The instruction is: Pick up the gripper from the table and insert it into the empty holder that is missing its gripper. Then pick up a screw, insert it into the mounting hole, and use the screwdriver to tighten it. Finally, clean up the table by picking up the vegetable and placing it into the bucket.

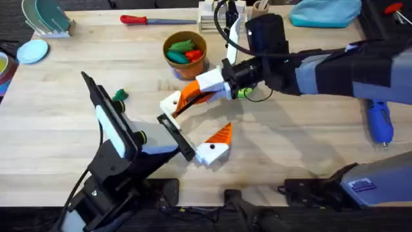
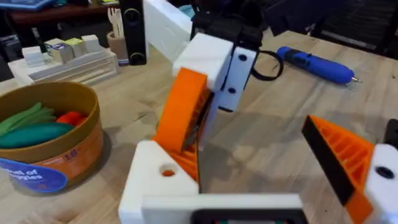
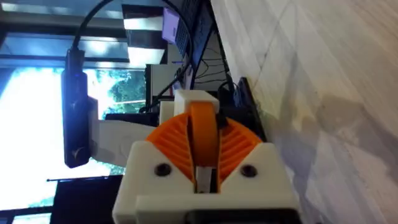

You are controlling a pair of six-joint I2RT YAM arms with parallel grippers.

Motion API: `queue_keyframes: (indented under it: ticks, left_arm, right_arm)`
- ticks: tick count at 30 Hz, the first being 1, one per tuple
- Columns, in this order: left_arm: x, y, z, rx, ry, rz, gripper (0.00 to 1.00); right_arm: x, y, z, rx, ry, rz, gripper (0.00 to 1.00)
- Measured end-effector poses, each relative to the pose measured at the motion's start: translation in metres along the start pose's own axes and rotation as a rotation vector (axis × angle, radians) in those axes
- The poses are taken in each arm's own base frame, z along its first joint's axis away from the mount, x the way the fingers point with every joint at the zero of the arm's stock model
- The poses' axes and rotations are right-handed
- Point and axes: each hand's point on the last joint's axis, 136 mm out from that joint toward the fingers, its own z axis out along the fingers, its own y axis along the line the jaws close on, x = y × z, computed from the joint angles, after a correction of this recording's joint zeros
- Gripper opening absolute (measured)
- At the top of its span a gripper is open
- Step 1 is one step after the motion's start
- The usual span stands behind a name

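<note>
Right gripper clamped on orange gripper tip, pressing it into bare white holder near table middle; left gripper spread wide, held steady to receive it; screwdriver at right edge, unused

Right gripper reaches across middle, jaws clamped; left gripper low, jaws spread.
</note>
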Motion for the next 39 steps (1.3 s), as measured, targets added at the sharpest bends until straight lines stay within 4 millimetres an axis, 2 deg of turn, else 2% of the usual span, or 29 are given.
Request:
queue_keyframes:
  ticks: [3, 20, 28, 34, 36, 38, 39]
  left_arm:
    - [0.000, 0.000, 0.000, 0.000, 0.000, 0.002, 0.993]
    - [0.000, -0.003, 0.000, 0.018, -0.001, 0.028, 0.993]
    - [0.000, -0.008, 0.000, 0.044, 0.000, 0.030, 0.993]
    - [0.000, -0.011, 0.000, 0.058, -0.001, 0.031, 0.993]
    - [0.000, -0.011, 0.000, 0.059, -0.001, 0.031, 0.993]
    - [0.000, -0.011, 0.000, 0.059, -0.001, 0.031, 0.993]
    - [0.000, -0.011, 0.000, 0.059, -0.001, 0.031, 0.993]
  right_arm:
    - [0.000, 0.000, 0.000, 0.001, -0.001, 0.000, 0.175]
    - [-0.002, -0.005, -0.003, -0.007, 0.001, 0.003, 0.603]
    - [-0.001, -0.003, -0.005, -0.019, 0.008, 0.001, 0.689]
    - [-0.003, -0.003, -0.012, -0.033, 0.004, 0.004, 0.712]
    - [-0.004, -0.003, -0.014, -0.035, 0.001, 0.004, 0.800]
    - [-0.005, -0.002, -0.014, -0.036, -0.001, -0.003, 0.962]
    - [-0.006, -0.002, -0.015, -0.038, -0.004, -0.011, 0.985]
